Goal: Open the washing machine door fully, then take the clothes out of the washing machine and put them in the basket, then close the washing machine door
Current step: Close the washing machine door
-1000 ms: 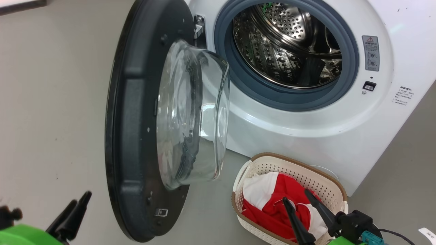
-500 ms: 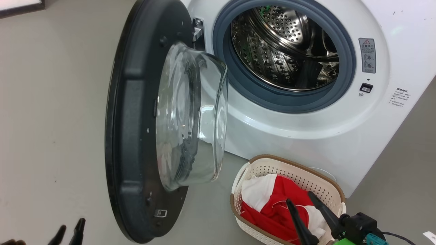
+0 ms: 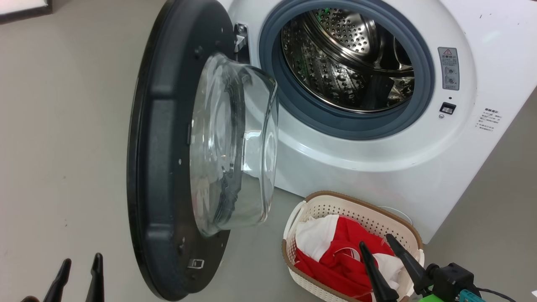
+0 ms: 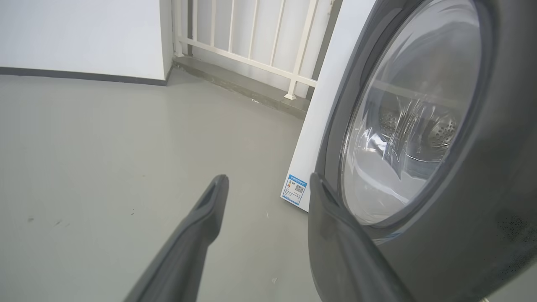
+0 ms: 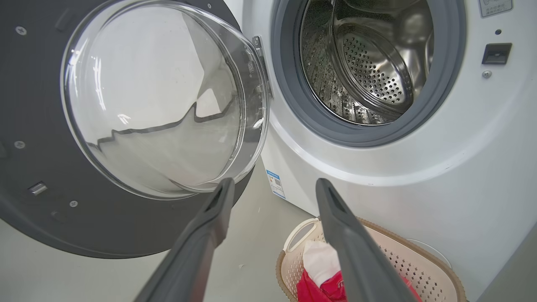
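Left end effector (image 3: 82, 268): fingers spread, holding nothing, low beside the outer face of the washing machine door (image 3: 155, 167). In the left wrist view, its right-hand finger lies just beside the black rim; I cannot tell whether they touch. Right end effector (image 3: 376, 241): fingers spread, holding nothing, above the basket.

1. The washing machine (image 3: 377, 159) stands ahead of both end effectors. In the part of the drum (image 3: 335, 63) I can see there is no red fabric.
2. The door stands wide open, between the two end effectors, its glass bowl facing the right one.
3. The basket (image 3: 369, 207) sits on the floor directly below the right end effector, near the machine front.
4. The clothes (image 3: 335, 260) lie inside the basket.

Judgement: only the door closing is left to do.

Hazards:
- The right end effector looks to be in the door's swing path. If I don't withdraw it first, the glass bowl may strike it.
- The rim is glossy. A fingertip push there may slide off.
- The basket handle may be clipped if the door's lower edge passes low.
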